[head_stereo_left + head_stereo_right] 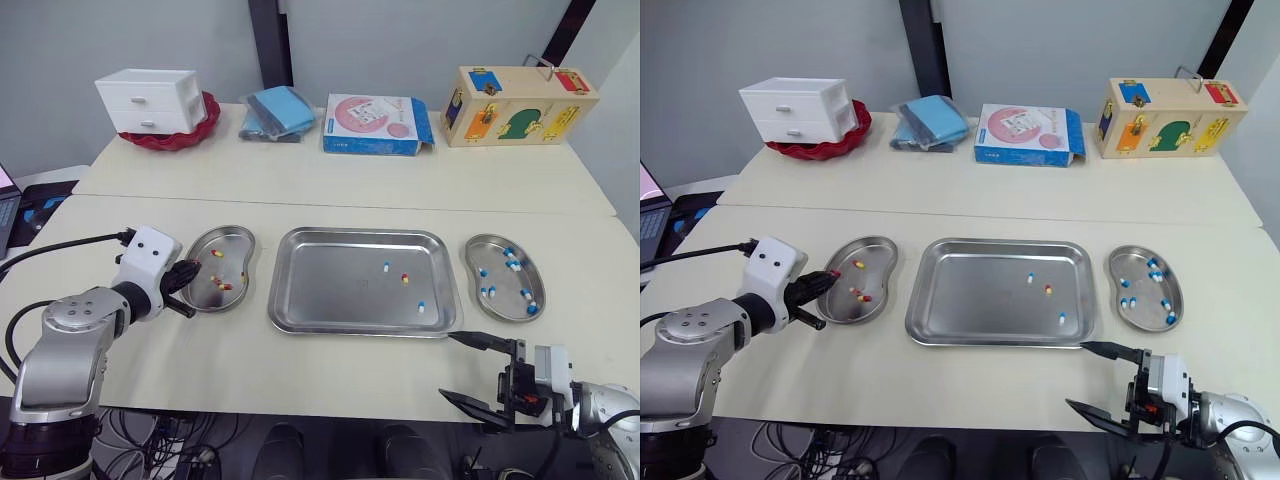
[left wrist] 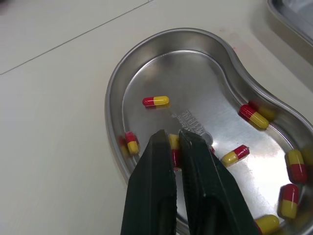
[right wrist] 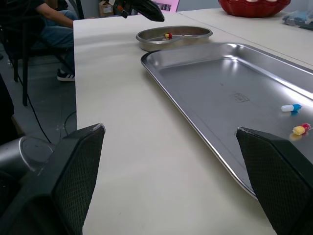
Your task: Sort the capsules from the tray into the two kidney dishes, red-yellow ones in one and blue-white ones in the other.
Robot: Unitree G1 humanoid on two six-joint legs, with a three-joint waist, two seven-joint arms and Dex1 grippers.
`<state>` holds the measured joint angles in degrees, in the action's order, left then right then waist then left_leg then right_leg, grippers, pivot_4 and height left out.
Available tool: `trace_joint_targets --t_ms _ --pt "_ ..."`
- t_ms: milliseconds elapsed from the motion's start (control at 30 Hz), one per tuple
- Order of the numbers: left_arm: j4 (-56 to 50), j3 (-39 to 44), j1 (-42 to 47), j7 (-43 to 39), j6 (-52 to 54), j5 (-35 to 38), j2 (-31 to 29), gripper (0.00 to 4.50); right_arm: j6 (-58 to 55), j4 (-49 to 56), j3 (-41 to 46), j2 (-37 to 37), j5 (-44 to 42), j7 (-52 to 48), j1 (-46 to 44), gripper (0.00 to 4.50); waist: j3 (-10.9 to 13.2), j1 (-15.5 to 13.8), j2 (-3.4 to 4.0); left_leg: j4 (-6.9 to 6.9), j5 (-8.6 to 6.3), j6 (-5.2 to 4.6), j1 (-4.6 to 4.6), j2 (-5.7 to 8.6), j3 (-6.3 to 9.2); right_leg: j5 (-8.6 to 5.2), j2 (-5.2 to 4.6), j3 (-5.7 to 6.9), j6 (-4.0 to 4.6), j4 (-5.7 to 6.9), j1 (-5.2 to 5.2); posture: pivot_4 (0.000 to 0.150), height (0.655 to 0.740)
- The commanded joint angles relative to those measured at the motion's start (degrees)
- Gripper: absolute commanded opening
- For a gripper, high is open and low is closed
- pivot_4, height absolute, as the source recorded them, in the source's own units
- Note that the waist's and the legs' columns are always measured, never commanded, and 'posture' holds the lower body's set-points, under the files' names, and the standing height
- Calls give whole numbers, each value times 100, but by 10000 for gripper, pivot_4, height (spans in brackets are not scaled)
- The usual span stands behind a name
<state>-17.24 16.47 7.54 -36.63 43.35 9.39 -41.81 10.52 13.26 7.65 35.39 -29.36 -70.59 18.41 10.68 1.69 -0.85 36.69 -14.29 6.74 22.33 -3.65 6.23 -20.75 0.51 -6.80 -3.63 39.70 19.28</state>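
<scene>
Left end effector (image 2: 173, 135) half hides one capsule (image 2: 174, 145).

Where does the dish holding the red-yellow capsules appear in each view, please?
Left eye view: the dish sits just left of the tray.
Right eye view: the dish is in the same place, left of the tray.
Left wrist view: the dish lies directly under the left gripper.
Right wrist view: the dish is beyond the tray's far end.
Shared landmark: the tray beside it.

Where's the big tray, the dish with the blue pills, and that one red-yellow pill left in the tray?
tray (image 1: 330, 290), left eye view, bare floor of the tray.
blue-white dish (image 1: 503, 281), left eye view, bare middle of its floor.
red-yellow capsule (image 1: 405, 279), left eye view, middle of the capsule.
</scene>
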Motion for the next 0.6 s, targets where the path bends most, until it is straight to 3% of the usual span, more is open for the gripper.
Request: trace_joint_targets --t_ms 33,600 --pt "28 2 123 63 -131 48 -63 2358 -15 144 21 -18 -73 94 -33 45000 0 0 0 0 0 0 0 0 0 0 0 0 0 0 0 1500 7400" --pt "346 -153 272 40 -331 74 -131 2358 -101 328 59 16 -94 252 -27 45000 0 5 0 0 0 0 0 0 -1 0 0 0 0 0 1 1500 7400"
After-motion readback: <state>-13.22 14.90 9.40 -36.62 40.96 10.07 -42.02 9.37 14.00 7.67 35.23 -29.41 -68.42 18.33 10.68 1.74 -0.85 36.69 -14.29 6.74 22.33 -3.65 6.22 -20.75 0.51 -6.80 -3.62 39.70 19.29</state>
